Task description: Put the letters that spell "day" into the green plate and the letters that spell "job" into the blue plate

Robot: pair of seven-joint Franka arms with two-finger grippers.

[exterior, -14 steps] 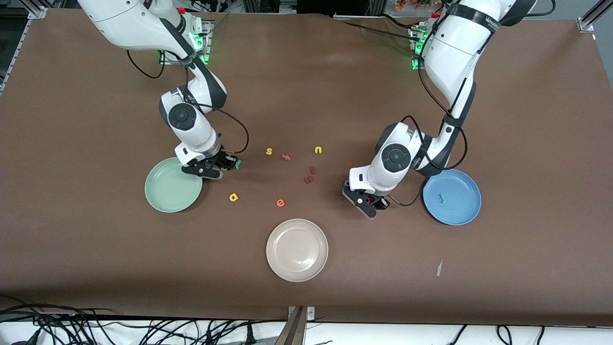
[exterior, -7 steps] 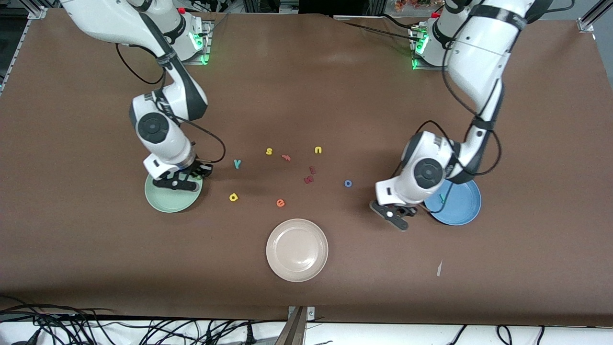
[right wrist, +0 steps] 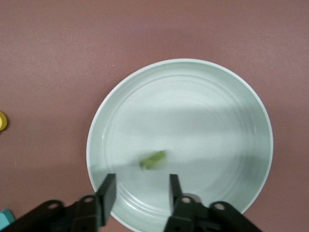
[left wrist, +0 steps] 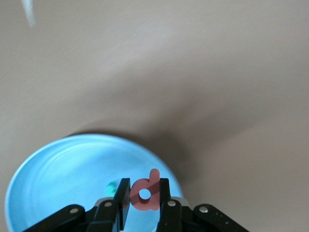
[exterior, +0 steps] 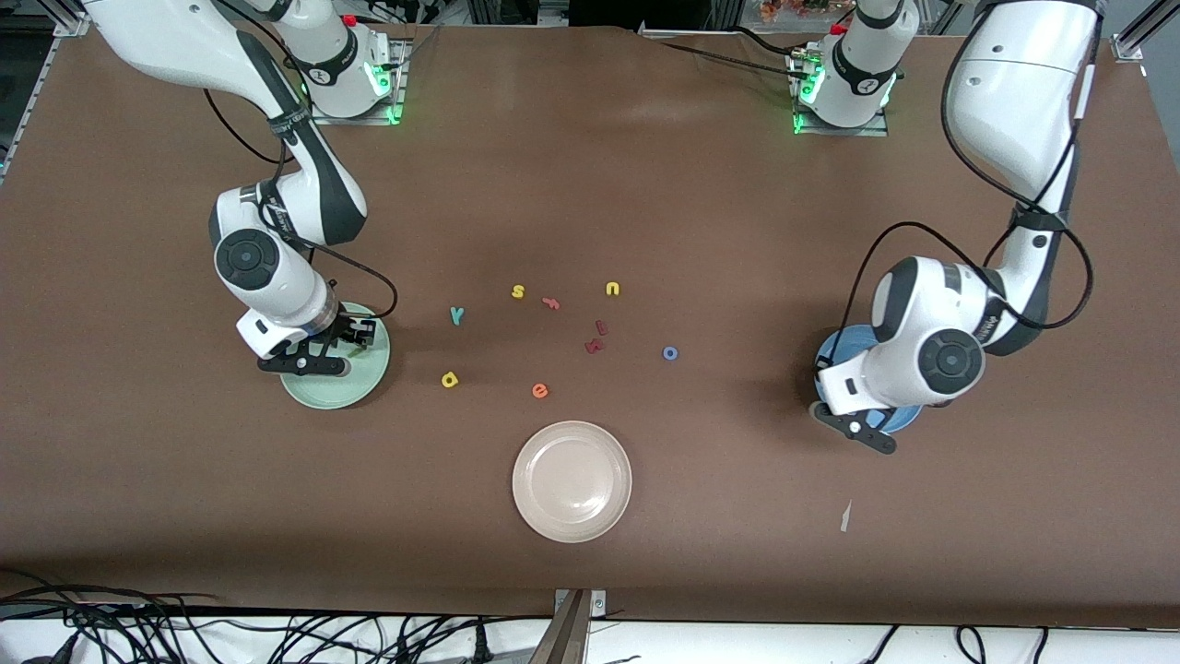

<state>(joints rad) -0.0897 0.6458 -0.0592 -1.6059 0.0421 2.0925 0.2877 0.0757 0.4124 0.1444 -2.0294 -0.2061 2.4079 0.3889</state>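
Note:
My left gripper (left wrist: 144,195) is shut on the salmon-red letter (left wrist: 146,193) and hangs over the blue plate (left wrist: 58,183), where the teal "j" (left wrist: 112,187) lies. In the front view the left gripper (exterior: 871,420) covers most of the blue plate (exterior: 830,349). My right gripper (right wrist: 140,193) stands open over the green plate (right wrist: 217,121). The olive-green letter (right wrist: 153,160) shows blurred in that plate, free of the fingers. The right gripper (exterior: 355,337) sits above the green plate (exterior: 355,385). The teal "y" (exterior: 456,315), yellow stemmed letter (exterior: 449,379) and blue "o" (exterior: 670,352) lie on the table.
A beige plate (exterior: 572,480) sits nearer the camera at mid-table. Loose letters lie between the arms: yellow "s" (exterior: 518,291), yellow "u" (exterior: 612,289), orange "e" (exterior: 540,391), a small red letter (exterior: 551,302) and dark red letters (exterior: 595,345). A paper scrap (exterior: 845,516) lies near the blue plate.
The right arm swung from beside the teal "y" to over the green plate and opened, letting the olive letter go. The left arm carried the salmon-red letter from beside the "o" to over the blue plate.

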